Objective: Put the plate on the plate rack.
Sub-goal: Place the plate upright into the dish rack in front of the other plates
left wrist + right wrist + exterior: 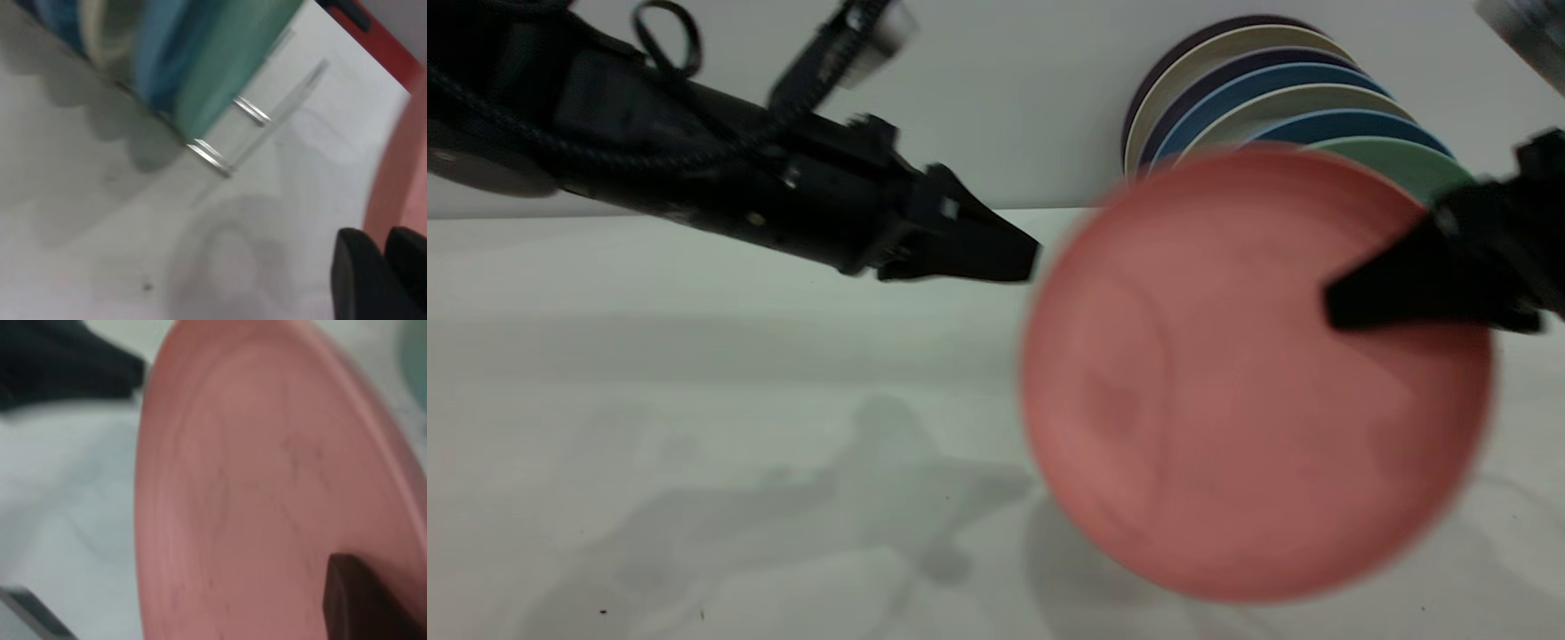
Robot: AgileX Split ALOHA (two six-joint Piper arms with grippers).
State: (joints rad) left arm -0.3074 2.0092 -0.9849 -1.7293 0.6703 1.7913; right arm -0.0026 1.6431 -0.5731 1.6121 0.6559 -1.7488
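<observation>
The salmon-pink plate (1227, 400) is held tilted in the air, in front of the row of plates at the back right. My right gripper (1334, 307) is shut on its right rim, with one finger (353, 600) lying across the plate's face (267, 487). My left gripper (1023, 258) hovers just left of the plate, not touching it, fingers (363, 273) together and empty. The wire plate rack (213, 155) shows in the left wrist view as silver loops on the table, with free loops beside the mint-green plate (227, 60). The pink plate's edge (400, 173) shows there too.
Several plates stand in the rack at the back right: the mint-green plate (1396, 164) nearest, then blue (1343, 124), cream and dark ones behind. A white wall (1005, 107) rises behind the pale table (738, 400). The left arm's body (694, 151) stretches across the upper left.
</observation>
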